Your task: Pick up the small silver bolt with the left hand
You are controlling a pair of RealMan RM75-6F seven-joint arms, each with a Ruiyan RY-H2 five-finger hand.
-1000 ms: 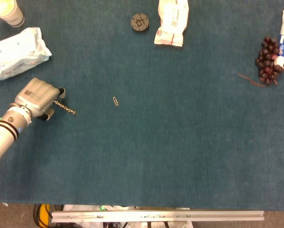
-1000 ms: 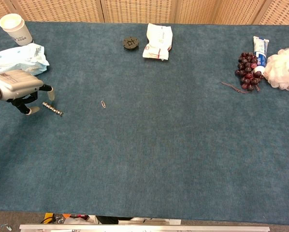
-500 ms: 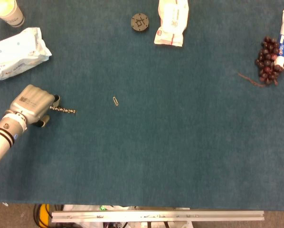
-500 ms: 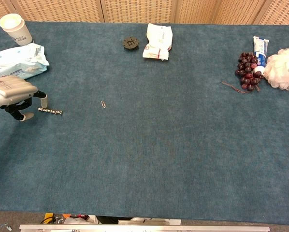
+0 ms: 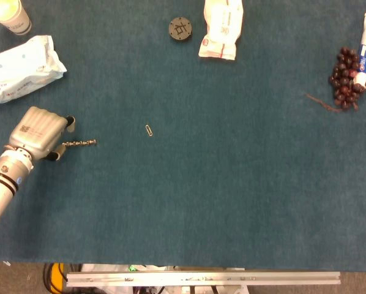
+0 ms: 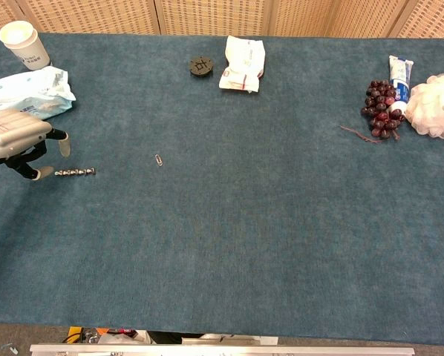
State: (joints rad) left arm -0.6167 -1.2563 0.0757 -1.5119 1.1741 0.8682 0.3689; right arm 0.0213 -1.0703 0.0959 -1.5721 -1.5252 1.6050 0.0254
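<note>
Small silver threaded bolt (image 5: 79,144) lies flat on the blue felt table (image 5: 220,184), left-centre of frame, long axis running roughly left-right. Left hand (image 5: 39,133) sits just left of the bolt's near end; fingers (image 6: 63,144) parted and pointing down, holding nothing; whether a fingertip touches the bolt, cannot tell. Right hand not seen; next move likely a short reach rightward, fingers closing across the shank.

Near the counter's (image 5: 232,202) left edge, the left hand (image 5: 37,133) hovers with fingers (image 5: 69,124) apart beside the small silver bolt (image 5: 79,144), which lies flat, its left end just beside them.
</note>
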